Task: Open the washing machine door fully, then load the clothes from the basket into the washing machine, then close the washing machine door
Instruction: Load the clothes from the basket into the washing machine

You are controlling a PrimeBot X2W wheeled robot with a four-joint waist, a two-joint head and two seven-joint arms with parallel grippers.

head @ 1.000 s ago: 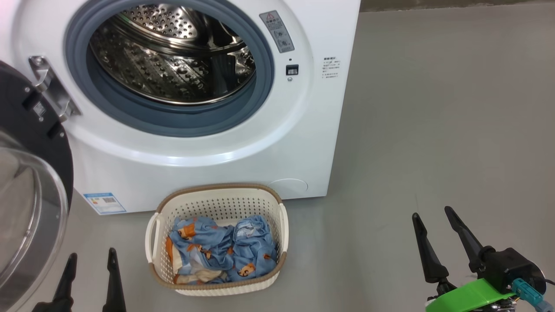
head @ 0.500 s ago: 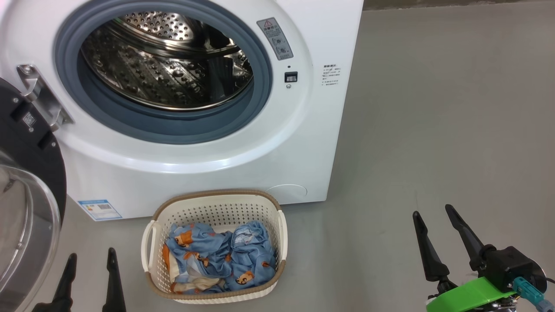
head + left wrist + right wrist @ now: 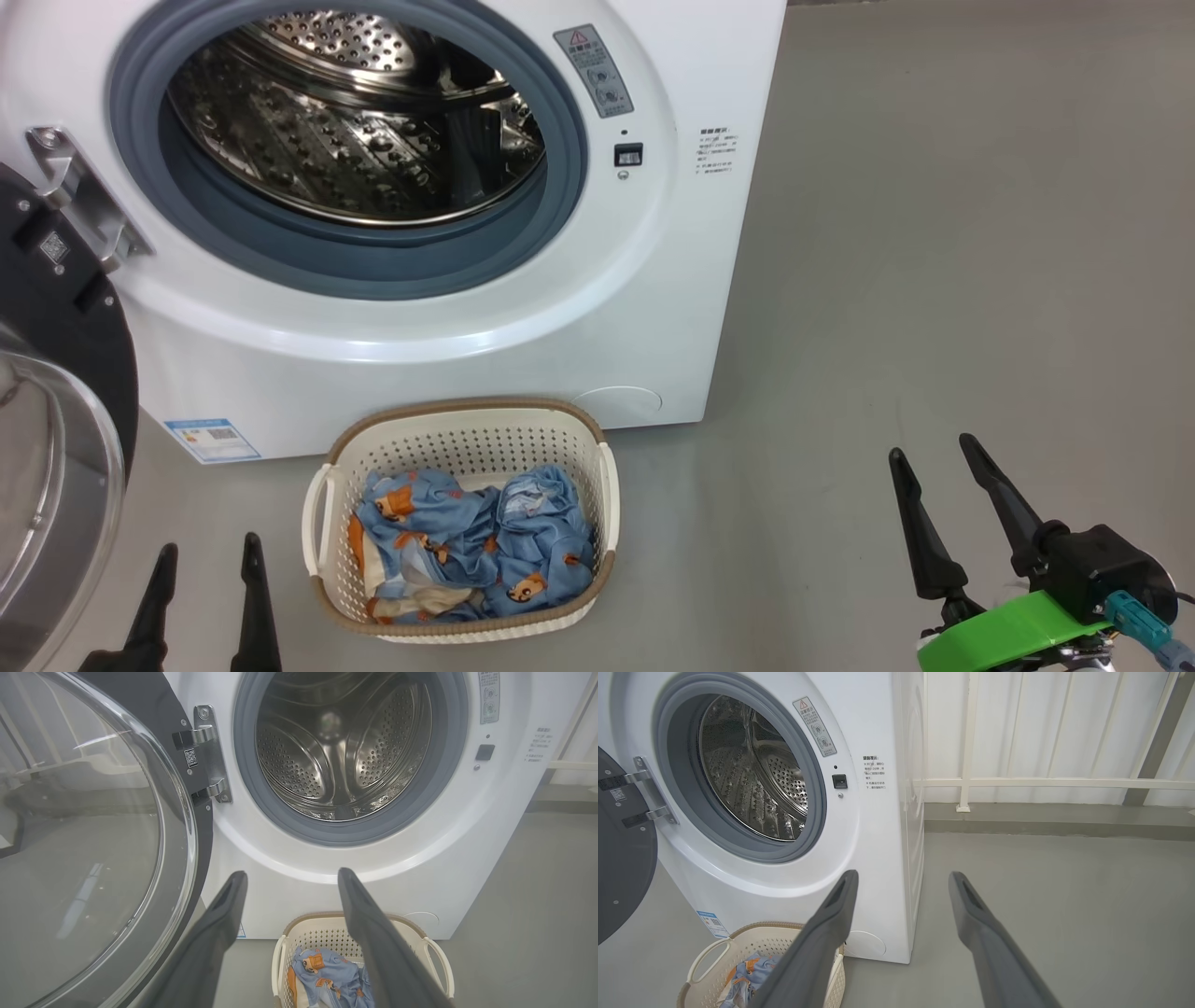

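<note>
The white washing machine (image 3: pixel 579 308) stands ahead, its steel drum (image 3: pixel 355 121) bare inside the grey-blue gasket. Its door (image 3: pixel 47 439) hangs wide open at the left, black ring and glass bowl (image 3: pixel 84 849) facing me, on a metal hinge (image 3: pixel 210 751). On the floor in front sits the cream basket (image 3: pixel 462 429) holding light-blue clothes (image 3: pixel 476 541) with orange animal prints. My left gripper (image 3: pixel 205 560) is open at the lower left beside the basket, holding nothing. At the lower right, well clear of the basket, my right gripper (image 3: pixel 934 453) is open too.
Grey floor (image 3: pixel 934 233) spreads wide to the right of the machine. A white railing (image 3: pixel 1041 782) and panelled wall run behind it. A blue label (image 3: pixel 212 440) marks the machine's lower left corner. The open door takes up the space on the left.
The head camera has shifted slightly, so the whole scene slid a little left. Both grippers stay open, nearly in place, and the clothes lie as before.
</note>
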